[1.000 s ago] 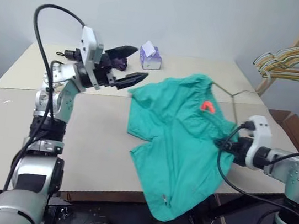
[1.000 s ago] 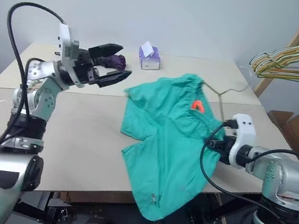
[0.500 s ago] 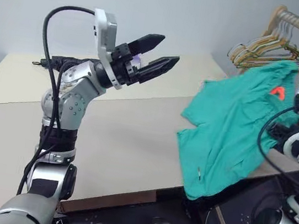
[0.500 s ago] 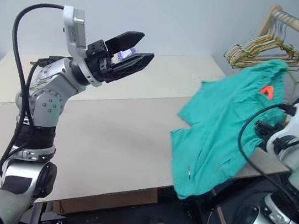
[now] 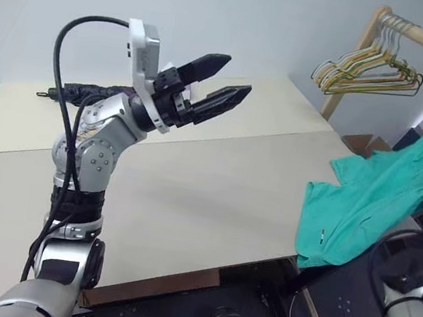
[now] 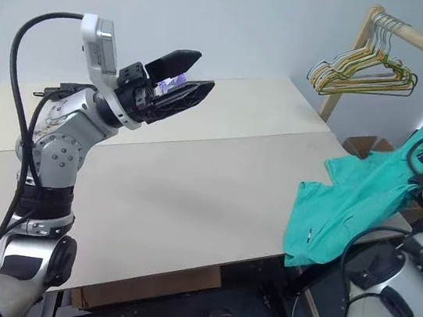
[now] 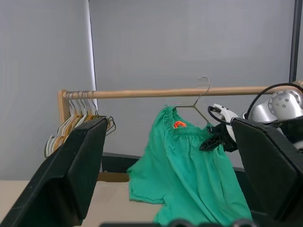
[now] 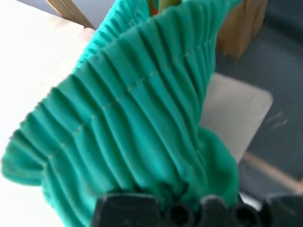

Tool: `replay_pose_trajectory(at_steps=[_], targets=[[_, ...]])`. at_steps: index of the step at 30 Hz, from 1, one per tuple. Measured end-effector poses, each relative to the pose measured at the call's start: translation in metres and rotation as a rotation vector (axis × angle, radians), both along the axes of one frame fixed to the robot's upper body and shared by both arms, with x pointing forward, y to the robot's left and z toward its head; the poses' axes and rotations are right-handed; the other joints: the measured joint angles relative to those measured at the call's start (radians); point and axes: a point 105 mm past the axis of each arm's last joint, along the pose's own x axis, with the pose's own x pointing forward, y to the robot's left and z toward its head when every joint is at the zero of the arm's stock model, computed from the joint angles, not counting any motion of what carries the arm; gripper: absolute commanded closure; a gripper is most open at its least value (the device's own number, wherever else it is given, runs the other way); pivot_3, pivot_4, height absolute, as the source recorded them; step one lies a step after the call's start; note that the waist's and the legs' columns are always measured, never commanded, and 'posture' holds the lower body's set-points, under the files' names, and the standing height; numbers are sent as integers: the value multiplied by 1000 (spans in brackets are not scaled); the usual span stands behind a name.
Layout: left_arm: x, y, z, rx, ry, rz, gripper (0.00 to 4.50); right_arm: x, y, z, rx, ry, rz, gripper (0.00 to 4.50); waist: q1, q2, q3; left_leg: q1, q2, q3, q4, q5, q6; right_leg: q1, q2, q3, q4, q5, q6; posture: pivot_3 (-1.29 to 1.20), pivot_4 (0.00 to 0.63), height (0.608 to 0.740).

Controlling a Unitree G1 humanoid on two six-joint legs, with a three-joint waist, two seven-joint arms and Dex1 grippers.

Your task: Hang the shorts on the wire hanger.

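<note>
The teal shorts [image 5: 371, 201] hang off the table's right edge, their gathered waistband [image 8: 142, 109] bunched in my right gripper [image 7: 210, 142], which is shut on them. An orange-red tab [image 7: 179, 124] shows near the waistband. The thin wire hanger [image 7: 196, 104] rises out of the top of the shorts, its hook [image 7: 204, 85] up beside the wooden rail [image 7: 156, 92]; whether it rests on the rail I cannot tell. My left gripper [image 5: 237, 75] stands open and empty, raised over the table and pointing toward the shorts.
A bunch of gold and green hangers [image 5: 366, 66] hangs on the wooden rack at the right. The beige table [image 5: 216, 183] lies under my left arm. A purple tissue box [image 6: 172, 80] peeks from behind the left fingers. A cardboard box [image 5: 365, 141] sits by the rack post.
The view has swung right. My right gripper carried the shorts off the table, rightward and up toward the rack. The left gripper stays open, having risen slightly.
</note>
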Motion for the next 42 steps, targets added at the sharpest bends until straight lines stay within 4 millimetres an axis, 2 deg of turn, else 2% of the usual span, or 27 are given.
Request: replay_pose_trajectory(at_steps=[5,13,17,21,22,24,28,31,33,37,42], targets=[[1,3,-4,5,3,11,23,1,-26,-6,38,-6,-88,4386,2,0,0,0,0,1,0,0,0,0,0,1,-1,0,0,-186,0,740],[-1,4,-4,39,-21,14,23,-1,-57,-12,107,-37,-187,4386,7,0,0,0,0,2,-1,0,0,1,0,1,-4,0,0,-169,0,740],[-2,5,-4,51,-32,9,23,-2,-65,-15,84,-36,-213,4386,6,0,0,0,0,3,-1,0,0,2,0,1,-6,0,1,-170,0,740],[-2,5,-4,52,-42,7,23,1,-61,-17,70,-31,-187,4386,6,0,0,-1,0,3,-1,0,0,4,0,2,-9,1,2,-175,0,740],[-3,5,-4,53,-43,6,0,3,-59,-17,66,-31,-177,3709,5,0,0,-1,0,3,-1,0,0,4,0,3,-10,1,2,-176,0,740],[-3,4,-4,55,-44,3,0,5,-54,-21,68,-24,-156,3174,5,0,0,-1,-1,3,-1,0,0,4,0,4,-10,1,3,-174,0,740],[-3,2,-5,59,-42,-2,0,8,-44,-31,77,0,-117,1750,6,0,0,-1,-1,3,-1,0,0,4,0,4,-10,1,3,-171,0,740],[-3,2,-5,59,-44,-2,0,8,-43,-30,65,-10,-114,616,6,0,0,-1,-1,4,-1,0,0,4,0,4,-10,2,3,-169,0,740],[-3,2,-5,59,-44,-1,0,7,-44,-28,43,-16,-117,42,6,0,0,-1,-1,4,-1,0,0,4,0,4,-10,2,3,-168,0,740],[-3,2,-5,61,-45,-1,0,7,-39,-26,-81,-6,-122,42,5,0,0,0,0,4,-1,0,0,4,0,5,-9,2,3,-165,0,740],[-5,1,-4,66,-52,-2,0,8,-22,-23,-399,-6,-142,42,7,1,-1,-1,-1,4,-1,0,0,3,0,6,-9,2,4,-161,0,740]])
